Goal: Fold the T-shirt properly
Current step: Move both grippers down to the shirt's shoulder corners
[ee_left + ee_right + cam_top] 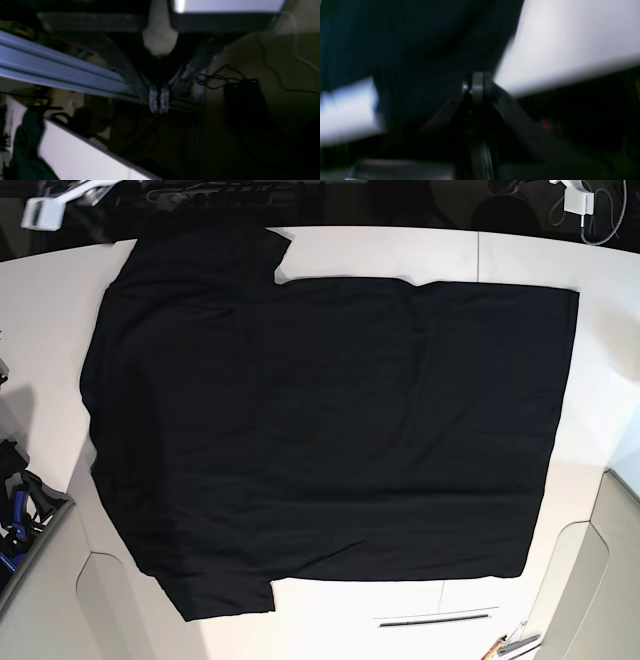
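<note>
The tabletop (520, 260) carries the T-shirt (320, 430) spread flat, plain black side up, covering most of it, sleeves toward the left edge. The left gripper (159, 100) is closed on nothing off the table, and the right gripper (477, 86) is closed too, empty, by the tabletop's edge.
</note>
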You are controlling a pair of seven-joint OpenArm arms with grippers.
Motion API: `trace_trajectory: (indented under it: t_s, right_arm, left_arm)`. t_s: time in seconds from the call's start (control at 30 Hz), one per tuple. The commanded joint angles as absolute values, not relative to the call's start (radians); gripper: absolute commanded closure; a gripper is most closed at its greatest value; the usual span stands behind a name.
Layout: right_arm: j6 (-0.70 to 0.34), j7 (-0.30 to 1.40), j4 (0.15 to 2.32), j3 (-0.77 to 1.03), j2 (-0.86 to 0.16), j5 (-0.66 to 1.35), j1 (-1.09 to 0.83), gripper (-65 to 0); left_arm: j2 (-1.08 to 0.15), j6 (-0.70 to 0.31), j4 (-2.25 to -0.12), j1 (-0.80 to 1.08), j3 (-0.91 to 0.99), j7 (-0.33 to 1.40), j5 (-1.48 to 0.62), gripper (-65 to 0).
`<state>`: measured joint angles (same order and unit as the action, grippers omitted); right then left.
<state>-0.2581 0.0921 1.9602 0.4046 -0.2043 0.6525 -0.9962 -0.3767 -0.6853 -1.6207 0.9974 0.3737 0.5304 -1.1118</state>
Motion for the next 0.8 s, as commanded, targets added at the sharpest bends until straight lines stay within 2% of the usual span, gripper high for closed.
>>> trace_trajectory:
  t_s: [0.0, 0.2, 0.37, 0.5, 0.53, 0.57, 0.63, 0.67, 0.77]
  right_arm:
    - [-0.287, 0.076, 1.98, 0.447, -0.183, 0.69, -0.986, 0.0]
    - [-0.304, 0.27, 1.955, 0.645, -0.094, 0.987, -0.817, 0.0]
    - [-0.301, 0.296, 1.91, 0.681, -0.08, 1.008, -0.749, 0.0]
    - [-0.294, 0.296, 1.909, 0.68, -0.069, 0.916, -0.722, 0.0]
    - [-0.291, 0.296, 1.909, 0.68, -0.066, 0.907, -0.721, -4.9]
    - [-0.284, 0.296, 1.909, 0.68, -0.063, 0.899, -0.72, -13.7]
    - [-0.286, 0.293, 1.909, 0.68, -0.063, 0.873, -0.717, -28.3]
    - [-0.292, 0.292, 1.909, 0.68, -0.064, 0.852, -0.71, -32.1]
    - [-0.292, 0.293, 1.909, 0.68, -0.064, 0.771, -0.69, -33.0]
  left_arm:
    - [-0.377, -0.698, -1.634, 1.011, 0.382, 0.527, -1.137, 0.0]
    - [-0.327, -0.698, -1.635, 0.972, 0.382, 0.561, -1.137, 0.0]
    - [-0.31, -0.698, -1.635, 0.899, 0.382, 0.622, -1.137, 0.0]
    - [-0.311, -0.698, -1.635, 0.873, 0.382, 0.633, -1.136, 0.0]
    - [-0.311, -0.698, -1.635, 0.872, 0.382, 0.633, -1.136, 0.0]
    - [-0.311, -0.698, -1.635, 0.87, 0.382, 0.633, -1.136, 0.0]
    - [-0.311, -0.698, -1.635, 0.867, 0.382, 0.633, -1.137, -6.3]
    - [-0.311, -0.698, -1.635, 0.867, 0.382, 0.633, -1.137, -10.5]
    - [-0.311, -0.698, -1.635, 0.864, 0.382, 0.633, -1.137, -18.3]
